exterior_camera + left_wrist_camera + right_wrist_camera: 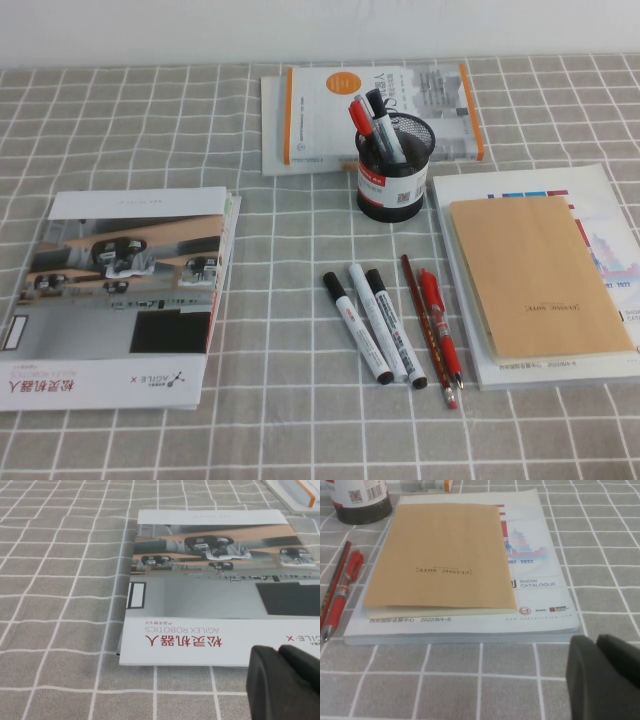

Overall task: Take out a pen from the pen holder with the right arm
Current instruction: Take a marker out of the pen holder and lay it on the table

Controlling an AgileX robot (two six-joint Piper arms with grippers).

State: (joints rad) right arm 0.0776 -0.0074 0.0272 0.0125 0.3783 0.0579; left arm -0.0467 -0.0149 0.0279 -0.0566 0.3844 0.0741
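Our right gripper (596, 641) sits low over the table (470, 690), just in front of the catalogue (535, 555), with its fingers pressed together. It is well short of the holder (390, 180), which stands beyond the far corner of that stack. Two pens stand in the holder, a red-capped marker (366, 122) and a black-capped marker (385, 125). They lean the same way and their caps are almost touching. That closeness is our main worry: fingers spread too wide could catch both caps, or pinch one and flick the other out. Because the markers are tilted, a straight upward pull may scrape one against the mesh rim and drag or tip the holder, which looks light. A low approach could clip the notebook (440, 560) lying on the catalogue. It could also scatter the loose pens (385, 325) lying beside the stack, and we might mistake one of them for the target. If the fingers don't open before we descend, we just knock the caps. Our left gripper (278, 652), fingers also together, rests near the booklet (210, 580), well away from all this.
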